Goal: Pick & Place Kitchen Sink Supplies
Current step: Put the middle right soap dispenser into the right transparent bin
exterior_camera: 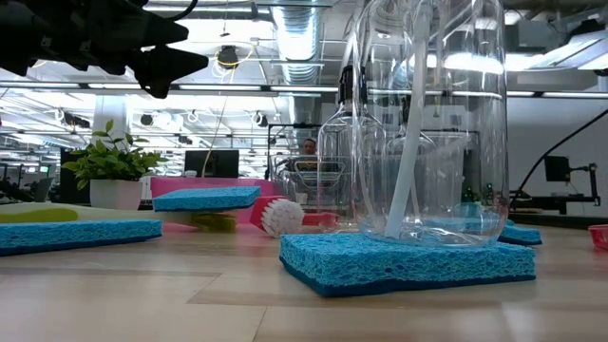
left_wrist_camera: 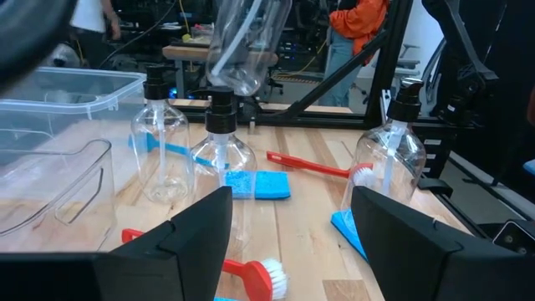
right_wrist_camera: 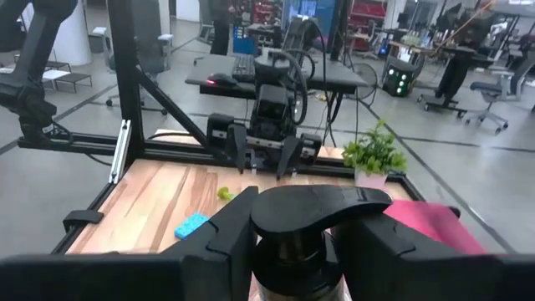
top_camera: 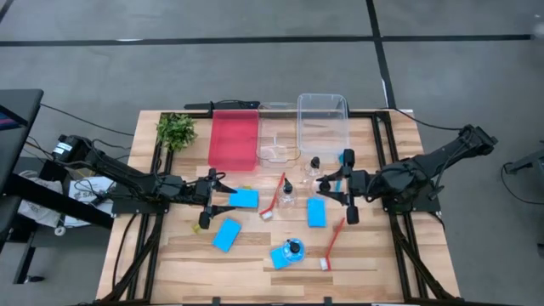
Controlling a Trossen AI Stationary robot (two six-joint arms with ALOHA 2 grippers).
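Right gripper (top_camera: 338, 183) was closed on the black cap (right_wrist_camera: 322, 207) of a clear bottle (left_wrist_camera: 242, 50), 1 finger on each side of the cap. The left wrist view showed that bottle tilted and lifted off the table, above the other bottles. Position: right of table centre, just in front of the clear tray (top_camera: 321, 115).

Left gripper (top_camera: 219, 189) sat low over the left half of the table, fingers (left_wrist_camera: 196, 230) apart and holding nothing. A blue sponge (top_camera: 244, 198) lay just beside it.

Other items noted:
- 3 more bottles stood upright on the table. 1 was near the clear tray (top_camera: 314, 166), 1 at centre (top_camera: 289, 189), and 1 stood on top of a front sponge (top_camera: 283, 255). The low view showed this last bottle (exterior_camera: 427, 123) resting on that sponge.
- 2 further sponges lay flat: front left (top_camera: 227, 235) and right of centre (top_camera: 316, 212).
- A red brush (top_camera: 276, 197) lay slanted at centre, white bristle end toward the front. A second red brush (top_camera: 333, 242) lay front right, also bristle end forward.
- A blue brush (top_camera: 328, 184) lay close under the right gripper; contact could not be judged.
- A yellow-green item (top_camera: 204, 221) lay near the left gripper, too small to identify.
- A red tray (top_camera: 234, 138) and a plant (top_camera: 176, 130) stood at the back left.
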